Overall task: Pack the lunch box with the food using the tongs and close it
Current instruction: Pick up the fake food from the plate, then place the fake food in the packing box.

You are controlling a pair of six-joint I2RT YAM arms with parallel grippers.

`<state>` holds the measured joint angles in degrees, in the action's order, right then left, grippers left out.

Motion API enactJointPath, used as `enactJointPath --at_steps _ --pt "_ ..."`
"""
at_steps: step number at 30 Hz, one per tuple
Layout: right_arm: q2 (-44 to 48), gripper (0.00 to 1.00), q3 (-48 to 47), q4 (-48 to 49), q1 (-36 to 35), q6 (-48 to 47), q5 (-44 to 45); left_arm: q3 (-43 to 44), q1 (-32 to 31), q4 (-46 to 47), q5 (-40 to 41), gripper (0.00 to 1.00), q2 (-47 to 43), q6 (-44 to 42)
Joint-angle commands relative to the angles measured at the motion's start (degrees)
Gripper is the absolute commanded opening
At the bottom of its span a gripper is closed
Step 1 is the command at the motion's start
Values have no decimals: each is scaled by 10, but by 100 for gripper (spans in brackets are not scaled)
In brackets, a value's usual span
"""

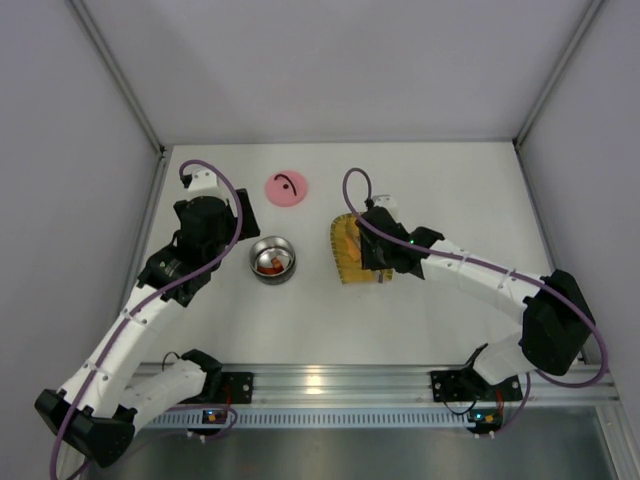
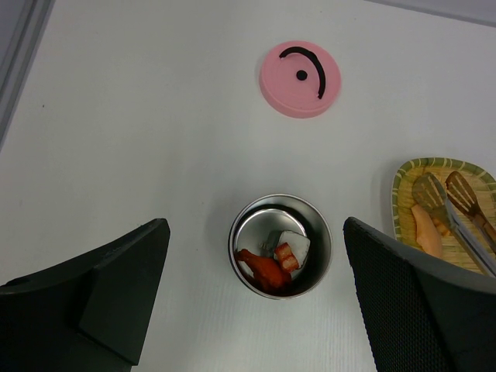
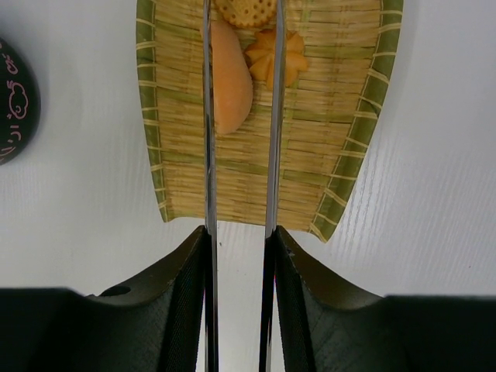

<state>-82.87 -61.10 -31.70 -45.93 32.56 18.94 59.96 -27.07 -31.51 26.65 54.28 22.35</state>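
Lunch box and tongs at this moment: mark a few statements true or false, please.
1. The pink lid sits on the lunch box. False: it lies on the table, apart from the open box.
2. The right hand grips the tongs above the woven tray. True.
3. The lunch box is empty. False: red food pieces lie inside.
4. The left hand is open, holding nothing. True.

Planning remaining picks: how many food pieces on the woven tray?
3: oblong orange piece between the tongs' arms, orange flower piece under one arm, yellow lattice round beyond them. More may be hidden.
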Motion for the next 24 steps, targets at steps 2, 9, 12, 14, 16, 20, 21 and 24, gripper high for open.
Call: enactJointPath --at_steps 2,9,12,14,16,20,21,24 --pt "32 25 -16 21 11 -2 2 10 3 14 9 99 2 -5" --pt "69 25 -50 -13 6 -9 0 9 3 13 10 99 1 -5" --pt "81 24 -57 -23 -6 -7 2 9 3 14 9 99 1 -5" --pt "87 24 -60 -26 -18 -5 -1 10 3 14 11 99 1 -4" --pt "89 24 -68 -26 -39 1 -5 9 3 13 11 99 1 -4" --pt "76 24 -96 -27 -92 11 7 10 3 13 10 99 2 -3" --pt "71 24 -110 -28 -103 14 9 9 3 13 10 99 1 -3" --pt "47 24 -140 -26 -145 18 13 9 3 14 11 99 1 -4"
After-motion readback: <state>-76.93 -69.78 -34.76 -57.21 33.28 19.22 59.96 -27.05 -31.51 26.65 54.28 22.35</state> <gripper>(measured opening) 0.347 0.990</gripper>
